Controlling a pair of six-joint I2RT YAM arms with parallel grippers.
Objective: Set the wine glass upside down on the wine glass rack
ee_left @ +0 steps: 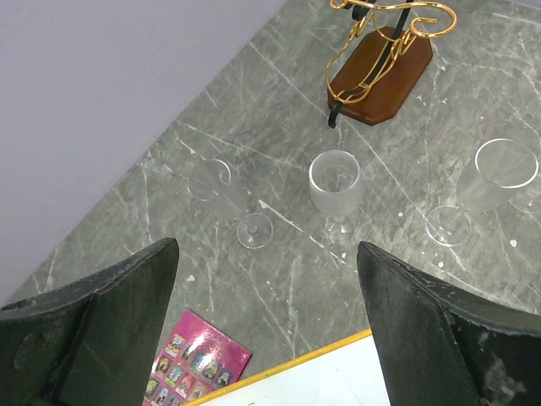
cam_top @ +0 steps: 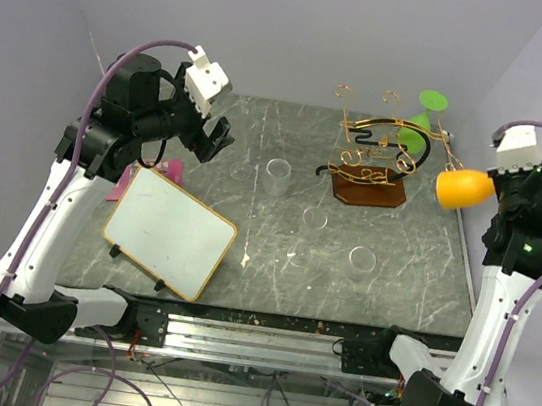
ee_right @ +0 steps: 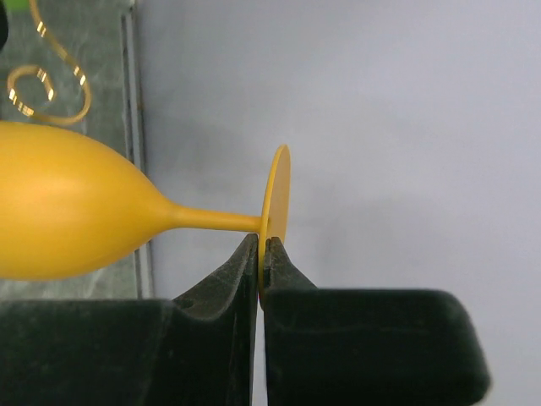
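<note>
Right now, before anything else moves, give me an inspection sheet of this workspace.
Surface: grey marbled table.
Job's things: rack stands at the back right with a green glass hanging on it upside down; yellow glass is held on its side in the air beside the rack.
Clutter: four clear glasses standing on the table; whiteboard; pink card.
Grippers: left gripper open above the table; right gripper shut on the yellow glass's foot.
Cables: purple cable along each arm; loose wires below the front rail.
Surroundings: pale walls on three sides.
</note>
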